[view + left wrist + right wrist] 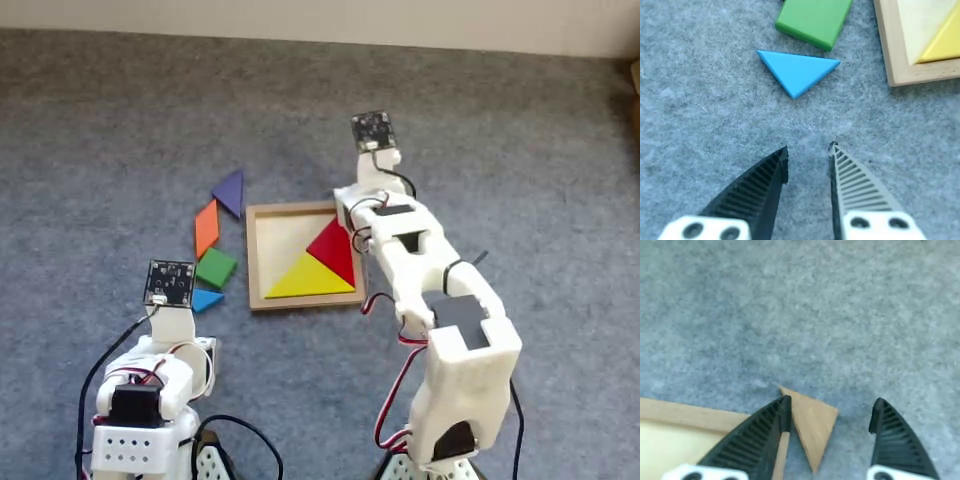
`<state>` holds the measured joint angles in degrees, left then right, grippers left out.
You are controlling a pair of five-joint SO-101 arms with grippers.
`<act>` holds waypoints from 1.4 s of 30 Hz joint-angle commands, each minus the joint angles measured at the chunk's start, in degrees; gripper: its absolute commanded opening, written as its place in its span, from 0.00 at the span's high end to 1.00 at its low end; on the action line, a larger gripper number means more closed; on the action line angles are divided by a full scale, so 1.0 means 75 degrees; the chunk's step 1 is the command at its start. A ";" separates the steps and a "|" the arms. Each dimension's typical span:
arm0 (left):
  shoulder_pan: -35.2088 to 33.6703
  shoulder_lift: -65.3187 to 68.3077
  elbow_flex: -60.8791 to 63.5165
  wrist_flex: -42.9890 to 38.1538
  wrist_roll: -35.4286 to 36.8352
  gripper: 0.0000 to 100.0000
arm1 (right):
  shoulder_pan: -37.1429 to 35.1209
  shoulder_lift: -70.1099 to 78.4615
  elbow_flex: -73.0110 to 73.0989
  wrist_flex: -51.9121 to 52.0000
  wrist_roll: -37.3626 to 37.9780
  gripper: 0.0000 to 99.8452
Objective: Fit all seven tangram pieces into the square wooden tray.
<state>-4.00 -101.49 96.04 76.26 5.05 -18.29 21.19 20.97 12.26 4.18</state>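
blue triangle flat just ahead of the left hand, not touching

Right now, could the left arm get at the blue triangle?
Probably yes: the blue triangle lies just ahead of the open left gripper, with nothing between them; the green piece sits beyond it.

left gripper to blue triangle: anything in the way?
Nothing visible. Bare carpet is all that lies between the open left gripper and the blue triangle. The green square sits beyond the triangle, and the wooden tray is off to one side, out of the line.
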 commanded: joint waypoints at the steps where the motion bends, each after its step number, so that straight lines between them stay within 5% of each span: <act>1: -0.0111 -0.0334 0.0147 0.0047 0.0047 0.86 | 0.0147 -0.0029 -0.0440 -0.0182 -0.0070 0.75; 21: -0.0111 -0.0334 0.0147 0.0047 0.0047 0.86 | 0.0217 0.0029 -0.0416 0.0006 0.1207 0.87; 37: -0.0111 -0.0334 0.0147 0.0047 0.0047 0.86 | 0.0768 0.0006 -0.2737 0.4765 0.1172 0.87; 42: -0.0111 -0.0334 0.0147 0.0047 0.0047 0.86 | 0.0733 0.0006 -0.3077 0.5245 0.1207 0.87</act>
<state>-4.00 -101.49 96.04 76.26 5.05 -12.92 22.59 1.98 50.42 12.62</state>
